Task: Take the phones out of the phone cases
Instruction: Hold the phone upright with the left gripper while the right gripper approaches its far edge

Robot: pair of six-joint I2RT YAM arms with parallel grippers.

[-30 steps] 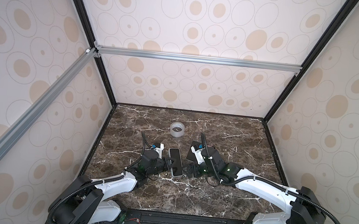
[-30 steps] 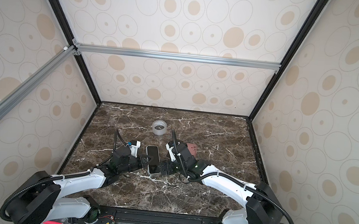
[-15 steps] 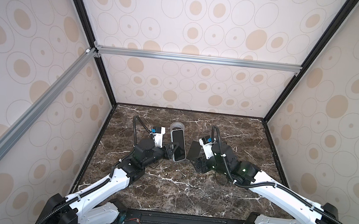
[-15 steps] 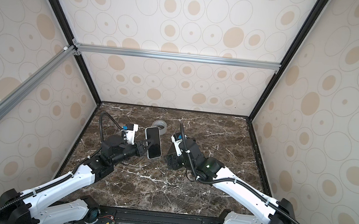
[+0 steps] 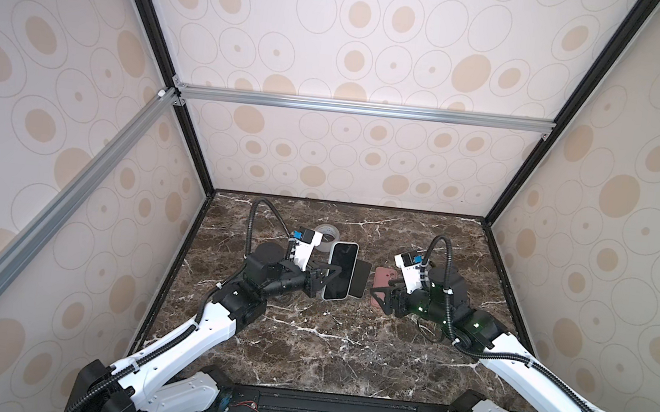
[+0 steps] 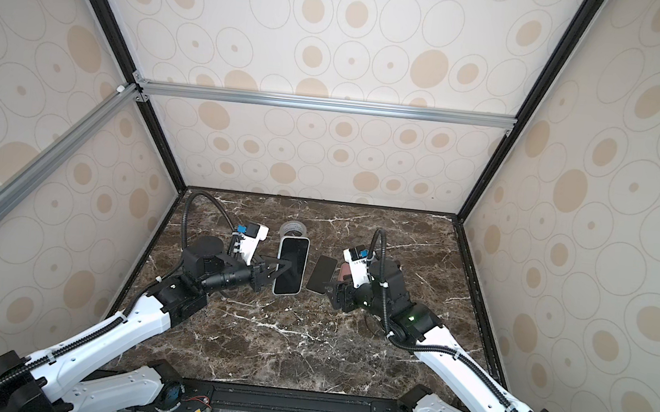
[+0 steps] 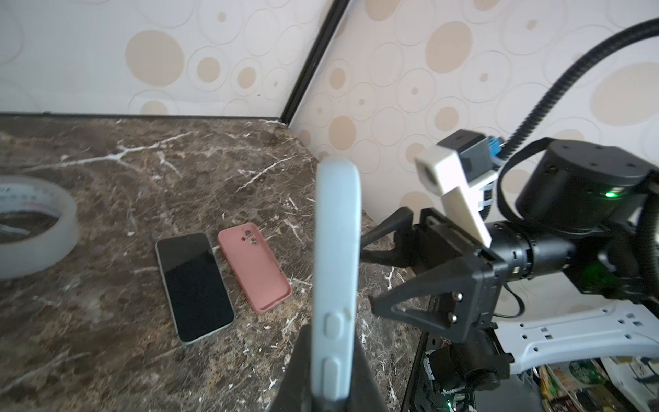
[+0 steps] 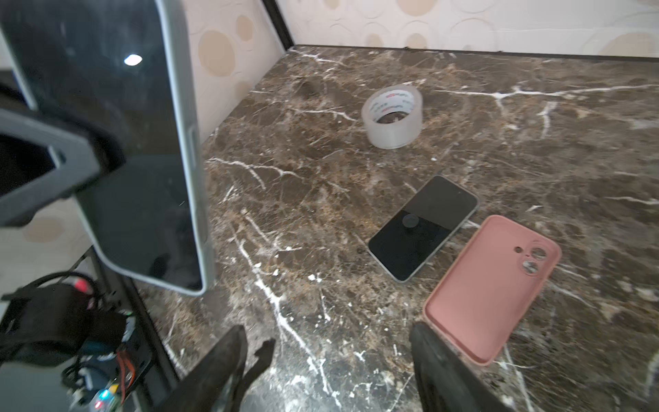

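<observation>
Bare marble (image 5: 326, 340) up front; tape roll (image 8: 392, 133) behind.

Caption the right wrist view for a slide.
Cased phone aloft in left gripper; bare phone, pink case, tape on table; right gripper open.

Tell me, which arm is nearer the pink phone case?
Right. Its open jaws hang beside the pink phone case; the left jaws grip the blue-cased phone, past the bare phone.
</observation>
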